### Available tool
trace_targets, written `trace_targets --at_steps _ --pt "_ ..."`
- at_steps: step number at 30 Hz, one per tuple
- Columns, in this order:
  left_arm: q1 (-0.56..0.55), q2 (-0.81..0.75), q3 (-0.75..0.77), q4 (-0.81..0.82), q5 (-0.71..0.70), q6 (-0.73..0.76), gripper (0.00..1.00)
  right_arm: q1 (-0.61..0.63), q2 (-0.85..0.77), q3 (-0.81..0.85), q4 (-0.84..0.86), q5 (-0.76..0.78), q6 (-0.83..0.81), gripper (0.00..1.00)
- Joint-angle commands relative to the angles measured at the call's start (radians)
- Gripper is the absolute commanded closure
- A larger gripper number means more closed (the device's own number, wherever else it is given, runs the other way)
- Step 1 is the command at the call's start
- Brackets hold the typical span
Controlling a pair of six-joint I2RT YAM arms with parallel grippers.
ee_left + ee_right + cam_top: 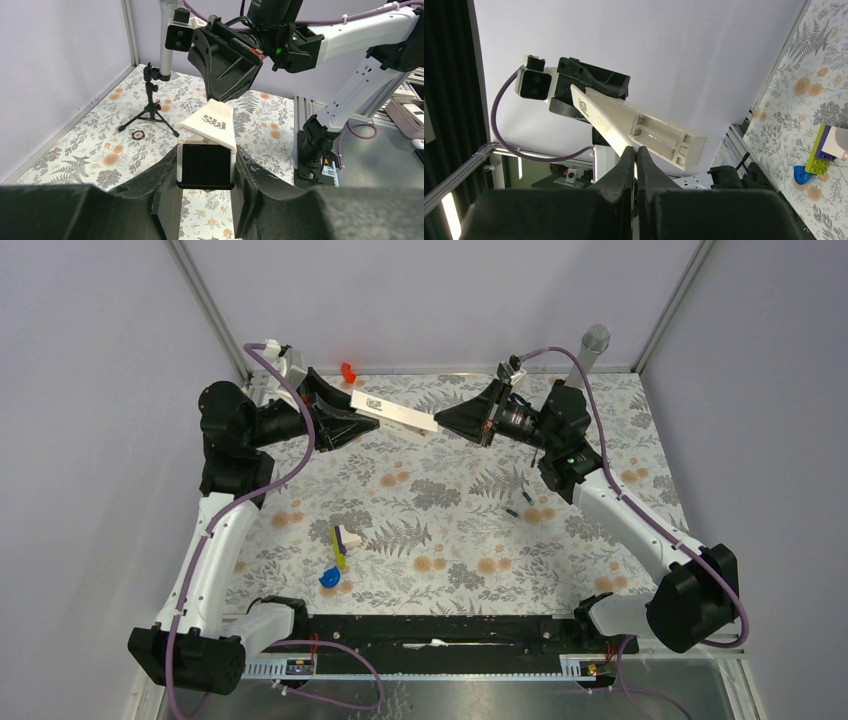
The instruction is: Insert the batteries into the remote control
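Observation:
My left gripper [345, 418] is shut on the remote control [395, 413] and holds it in the air over the far part of the table. In the left wrist view the remote's dark end [205, 162] sits between the fingers [167, 172]. My right gripper [462, 422] meets the remote's other end and is shut on its thin white battery cover [596, 112], which is lifted off the body [212, 122]. The open, empty battery compartment [659, 134] faces the right wrist camera. Two batteries [511, 511] [524, 498] lie on the cloth below the right arm.
A yellow-white-blue toy cluster [340, 545] lies near the front left and also shows in the right wrist view [821, 150]. A small red piece [348, 371] sits at the back edge. A small tripod [150, 100] and a round chip [138, 135] are at the back right.

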Motion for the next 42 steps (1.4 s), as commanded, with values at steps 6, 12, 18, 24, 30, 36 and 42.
trace_targets --at_steps 6,12,18,24,30,36,42 --pt "0.003 -0.040 0.006 0.010 -0.036 0.036 1.00 -0.008 -0.049 -0.073 0.184 0.044 0.036 1.00" --pt "0.004 -0.080 -0.097 -0.015 -0.088 0.058 1.00 -0.019 -0.063 -0.115 0.204 0.080 0.054 1.00" --pt "0.004 -0.131 -0.245 -0.069 -0.172 0.095 1.00 -0.020 -0.083 -0.160 0.088 0.122 -0.020 1.00" --pt "0.003 -0.171 -0.360 -0.142 -0.258 0.153 1.00 -0.021 -0.116 -0.248 -0.043 0.179 -0.142 1.00" --pt "0.002 -0.184 -0.399 -0.196 -0.287 0.184 1.00 -0.021 -0.115 -0.350 -0.137 0.268 -0.285 1.00" --pt "0.002 -0.177 -0.381 -0.228 -0.277 0.215 1.00 -0.021 -0.071 -0.452 -0.171 0.383 -0.401 1.00" --pt "0.002 -0.164 -0.341 -0.230 -0.258 0.221 1.00 -0.020 -0.013 -0.539 -0.177 0.430 -0.470 1.00"
